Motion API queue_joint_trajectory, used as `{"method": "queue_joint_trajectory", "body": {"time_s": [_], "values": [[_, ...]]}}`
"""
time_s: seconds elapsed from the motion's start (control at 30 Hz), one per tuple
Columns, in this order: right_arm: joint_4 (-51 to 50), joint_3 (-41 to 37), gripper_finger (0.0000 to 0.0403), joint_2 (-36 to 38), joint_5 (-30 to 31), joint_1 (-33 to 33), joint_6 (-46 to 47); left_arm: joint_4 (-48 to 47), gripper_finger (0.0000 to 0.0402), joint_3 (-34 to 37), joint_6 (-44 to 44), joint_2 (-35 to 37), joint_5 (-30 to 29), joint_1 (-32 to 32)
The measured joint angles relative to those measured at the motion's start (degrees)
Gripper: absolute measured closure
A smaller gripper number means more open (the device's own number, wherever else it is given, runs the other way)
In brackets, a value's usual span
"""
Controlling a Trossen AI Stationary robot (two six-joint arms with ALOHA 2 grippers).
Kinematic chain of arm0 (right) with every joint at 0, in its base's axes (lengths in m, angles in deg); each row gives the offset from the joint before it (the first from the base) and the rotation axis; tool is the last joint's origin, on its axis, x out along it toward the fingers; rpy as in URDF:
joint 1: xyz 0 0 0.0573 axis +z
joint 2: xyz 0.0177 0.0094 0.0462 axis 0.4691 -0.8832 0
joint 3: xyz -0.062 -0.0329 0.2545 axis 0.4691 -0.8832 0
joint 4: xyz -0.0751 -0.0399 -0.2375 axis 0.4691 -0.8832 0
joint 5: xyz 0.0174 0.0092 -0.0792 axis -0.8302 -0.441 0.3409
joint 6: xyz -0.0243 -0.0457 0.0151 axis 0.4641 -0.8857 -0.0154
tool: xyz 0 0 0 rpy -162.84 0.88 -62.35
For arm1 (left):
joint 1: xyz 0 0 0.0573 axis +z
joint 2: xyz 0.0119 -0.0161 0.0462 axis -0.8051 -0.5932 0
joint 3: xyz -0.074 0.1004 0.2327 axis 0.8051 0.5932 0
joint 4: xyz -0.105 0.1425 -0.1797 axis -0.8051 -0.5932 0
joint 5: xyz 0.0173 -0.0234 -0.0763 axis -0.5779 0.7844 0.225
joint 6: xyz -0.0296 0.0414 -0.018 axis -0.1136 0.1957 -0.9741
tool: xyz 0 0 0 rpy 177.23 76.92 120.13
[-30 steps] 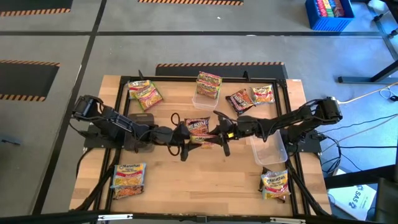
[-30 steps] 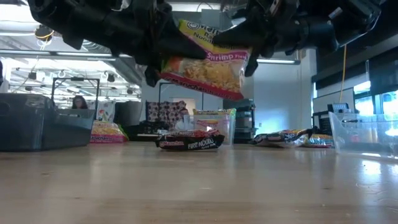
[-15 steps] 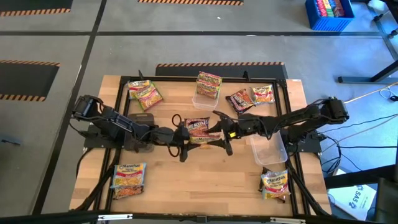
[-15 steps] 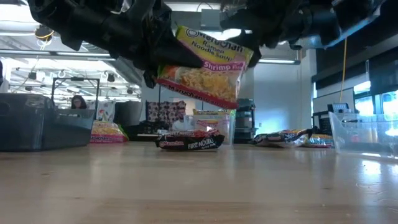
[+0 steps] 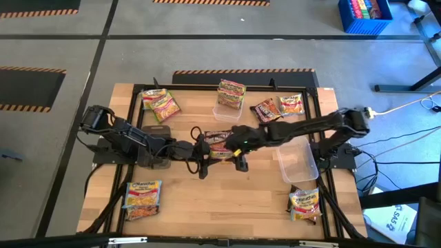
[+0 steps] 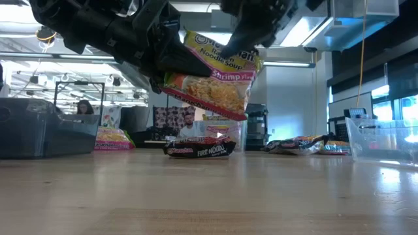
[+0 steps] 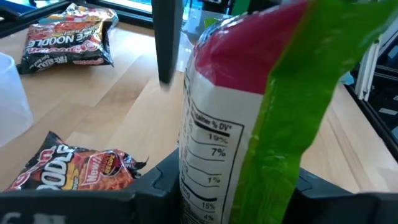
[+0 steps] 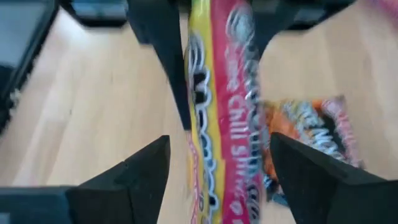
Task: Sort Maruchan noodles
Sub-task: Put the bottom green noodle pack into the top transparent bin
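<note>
- I've got the shrimp packet (image 6: 212, 78) hanging in the air at centre frame of the low view, well above the table (image 6: 209, 196).
- My left gripper (image 5: 196, 153) pinches its edge; the fingers press on the wrapper.
- My right gripper (image 8: 214, 162) sits beside it with fingers spread either side of the packet, not gripping.
- It looks light, crinkly and slick with a brittle block inside; I'd hold by the sealed edge, gently.

Held packet (image 6: 212, 77) reads "Shrimp" (table packet (image 6: 198, 149): "FIRE NOODLE").
</note>
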Motion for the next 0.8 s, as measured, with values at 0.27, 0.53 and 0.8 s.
{"method": "queue_joint_trajectory", "body": {"time_s": [0.27,0.53,0.8], "values": [[-1.6,2.6,0.0183,-2.8,-0.2,0.0,-1.5,-0.1,0.0262,0.0,0.0,0.0,-0.2,0.0],[-1.6,2.7,0.0317,-2.8,0.1,-0.1,-2.8,0.3,0.0239,0.0,1.2,0.0,-3.3,0.0],[-1.7,2.7,0.0372,-2.7,0.1,0.0,-4.0,-4.4,0.0183,-0.1,0.9,2.3,-3.5,0.0]]}}
